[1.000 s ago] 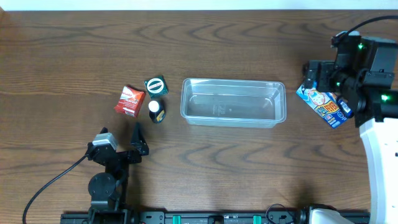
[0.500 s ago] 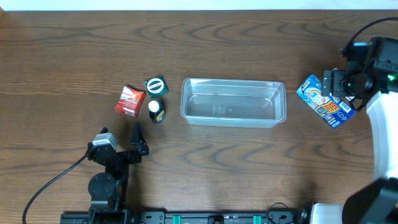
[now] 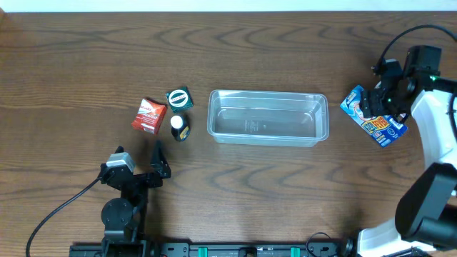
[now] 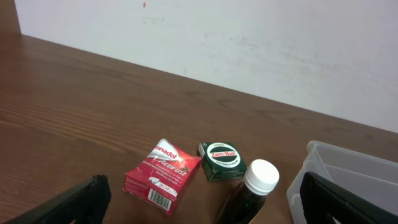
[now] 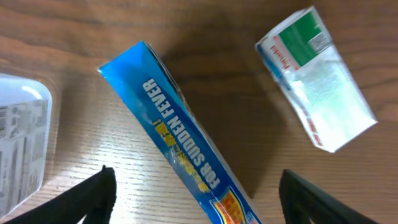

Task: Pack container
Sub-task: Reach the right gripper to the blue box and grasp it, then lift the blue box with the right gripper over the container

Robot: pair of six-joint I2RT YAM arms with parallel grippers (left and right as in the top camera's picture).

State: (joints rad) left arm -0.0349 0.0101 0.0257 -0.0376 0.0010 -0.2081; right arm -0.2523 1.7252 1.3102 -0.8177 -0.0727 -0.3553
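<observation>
Directly beneath our wide-open, empty right gripper (image 5: 198, 198) lay the blue fever-medicine box (image 5: 177, 143), its long axis slanting across the gap; the container (image 3: 213, 118) sat to its left.

The left arm (image 3: 120, 191) sat folded low at the near side, left gripper (image 3: 160, 161) spread wide; the right arm (image 3: 434, 118) reached inward, right gripper (image 3: 377, 100) facing down, fingers likewise wide apart
</observation>
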